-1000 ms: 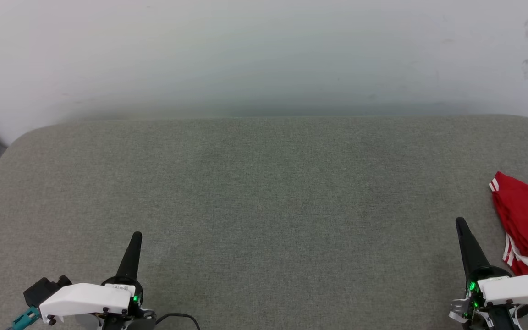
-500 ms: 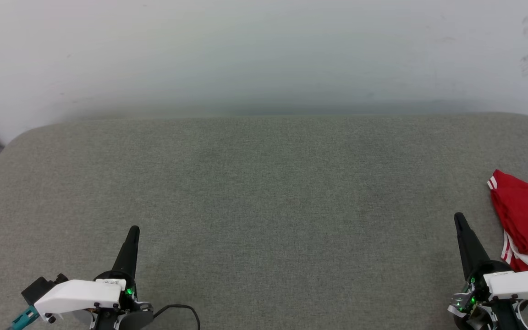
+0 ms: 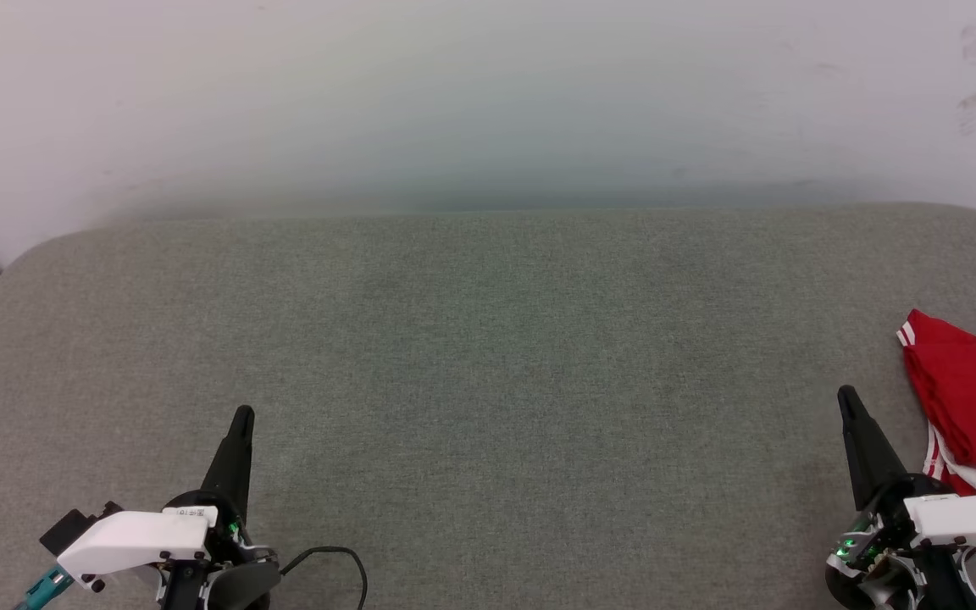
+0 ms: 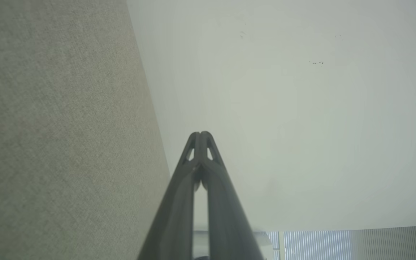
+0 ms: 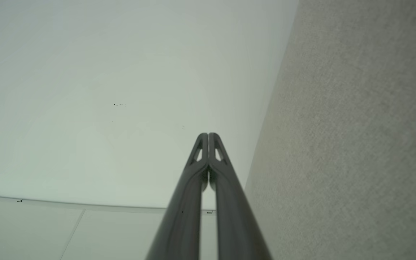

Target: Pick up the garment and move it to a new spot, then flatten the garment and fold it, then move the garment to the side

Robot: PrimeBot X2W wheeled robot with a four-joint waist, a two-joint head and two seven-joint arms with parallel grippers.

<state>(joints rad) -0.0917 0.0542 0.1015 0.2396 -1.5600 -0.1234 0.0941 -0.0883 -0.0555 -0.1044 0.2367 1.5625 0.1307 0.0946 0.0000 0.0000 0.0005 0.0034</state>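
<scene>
Head view drifts: jersey at the right edge, both jaws shut and empty

Over the last second the whole head view slides slightly upward. The wall [image 3: 488, 102], the grey cloth-covered tabletop [image 3: 488, 356] and everything on it shift together, which reads as the camera tilting, not as things moving. Against the tabletop the garment [image 3: 971, 398] keeps its place. It is a bunched red heap with striped trim at the far right edge, and the frame cuts it off, so I cannot tell whether it is folded. Two readings of the task fit: a jersey lying at the side before it is carried to the middle, or one set aside after folding.

At the lower right, the right gripper [image 3: 846, 396] sits low and just beside the garment, with its fingers apart from the cloth. At the lower left, well apart from the garment, is the left gripper [image 3: 242, 415]. In each wrist view the jaws are pressed together tip to tip, with nothing between them, and they point along the tabletop toward the wall.
</scene>
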